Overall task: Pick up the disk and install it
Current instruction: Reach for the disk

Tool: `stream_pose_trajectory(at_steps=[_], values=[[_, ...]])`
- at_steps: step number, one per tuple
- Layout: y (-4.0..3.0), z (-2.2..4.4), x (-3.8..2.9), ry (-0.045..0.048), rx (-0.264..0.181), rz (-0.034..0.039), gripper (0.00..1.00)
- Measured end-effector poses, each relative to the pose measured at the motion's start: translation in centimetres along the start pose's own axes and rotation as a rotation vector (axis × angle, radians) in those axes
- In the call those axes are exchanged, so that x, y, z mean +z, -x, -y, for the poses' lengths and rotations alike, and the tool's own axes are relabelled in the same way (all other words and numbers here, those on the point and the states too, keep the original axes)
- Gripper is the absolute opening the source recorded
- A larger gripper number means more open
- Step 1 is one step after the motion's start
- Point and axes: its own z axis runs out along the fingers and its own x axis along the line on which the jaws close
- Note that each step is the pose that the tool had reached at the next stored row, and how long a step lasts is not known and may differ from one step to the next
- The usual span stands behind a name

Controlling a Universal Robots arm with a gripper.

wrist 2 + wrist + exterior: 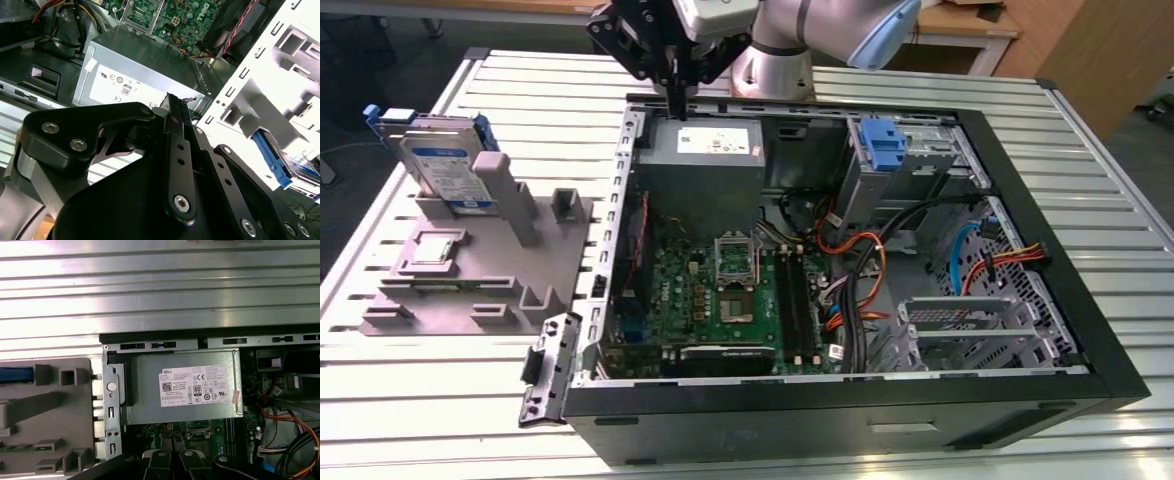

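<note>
In exterior view, disk [440, 160] upright in stand [480, 290], far from fingers [678, 95]

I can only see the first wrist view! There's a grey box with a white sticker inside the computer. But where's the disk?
Observer: In the exterior view the disk stands on edge on the grey stand, outside the computer case, on the exterior view's left.
Operator: Is the pincer holding it?
Observer: No. In the exterior view the pincer is shut on nothing and hangs over the grey box.
Operator: Is anything else blue?
Observer: Yes. The exterior view shows a blue plastic piece in the case's far corner, beyond the box on the exterior view's right.
</note>
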Motion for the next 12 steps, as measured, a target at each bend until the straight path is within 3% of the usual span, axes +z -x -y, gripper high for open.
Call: stream_pose_trajectory(at_steps=[12], values=[[-0.27, 0.02, 0.00, 0.0000, 0.000, 0.0000, 0.15]])
